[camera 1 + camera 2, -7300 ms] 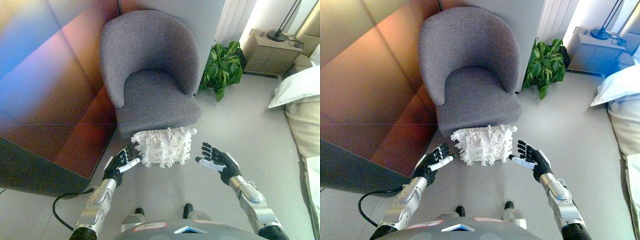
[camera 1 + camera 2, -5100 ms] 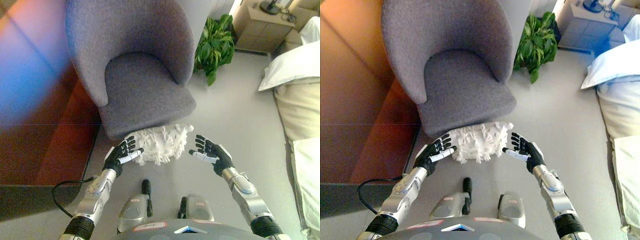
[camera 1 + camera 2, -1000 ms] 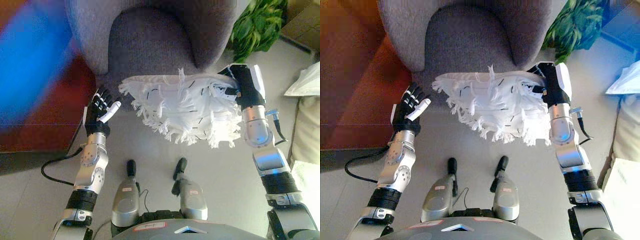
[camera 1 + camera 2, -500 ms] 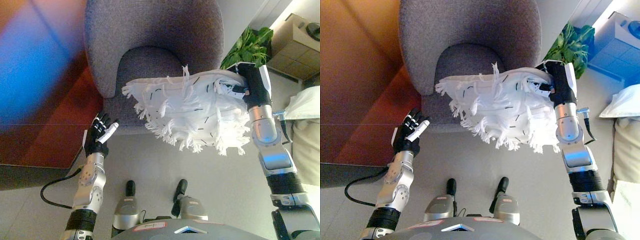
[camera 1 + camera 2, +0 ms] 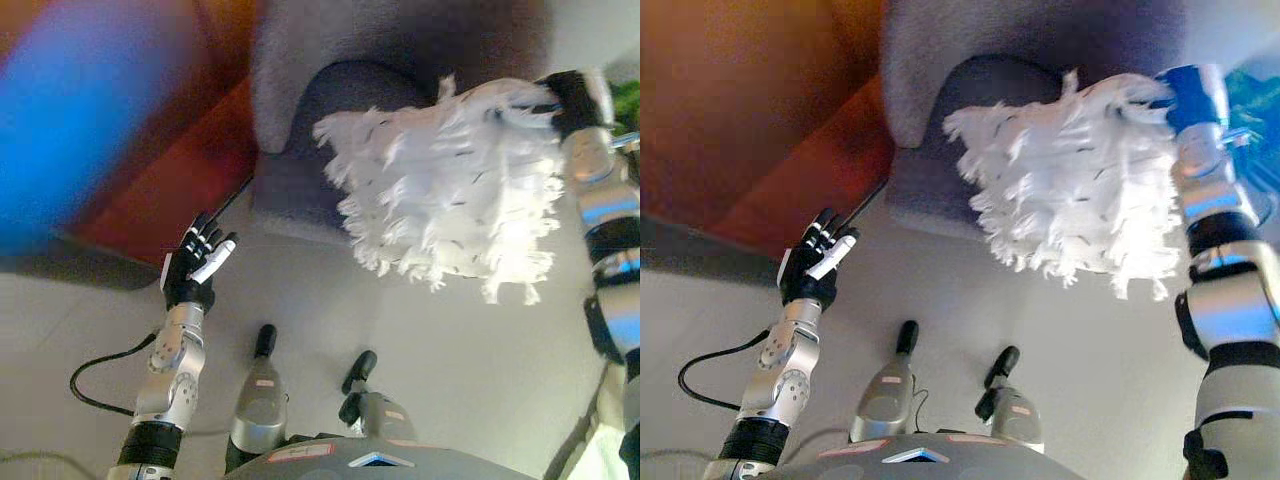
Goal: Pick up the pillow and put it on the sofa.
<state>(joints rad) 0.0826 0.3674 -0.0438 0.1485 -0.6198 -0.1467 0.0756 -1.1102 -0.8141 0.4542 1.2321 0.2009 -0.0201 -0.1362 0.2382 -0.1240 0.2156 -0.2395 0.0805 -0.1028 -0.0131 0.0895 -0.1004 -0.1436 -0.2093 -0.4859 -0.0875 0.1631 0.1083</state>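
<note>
My right hand (image 5: pixel 572 100) is raised at the upper right and grips the top right corner of the white fringed pillow (image 5: pixel 455 195), which hangs in the air in front of the grey armchair (image 5: pixel 330 110) seat, clear of the floor (image 5: pixel 300 300). My left hand (image 5: pixel 195 268) is empty at lower left, fingers straight and spread, well apart from the pillow.

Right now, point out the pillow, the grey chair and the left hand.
pillow (image 5: pixel 450 190), left eye view, middle of its fringed face.
grey chair (image 5: pixel 300 170), left eye view, seat cushion.
left hand (image 5: pixel 193 268), left eye view, palm.
</note>
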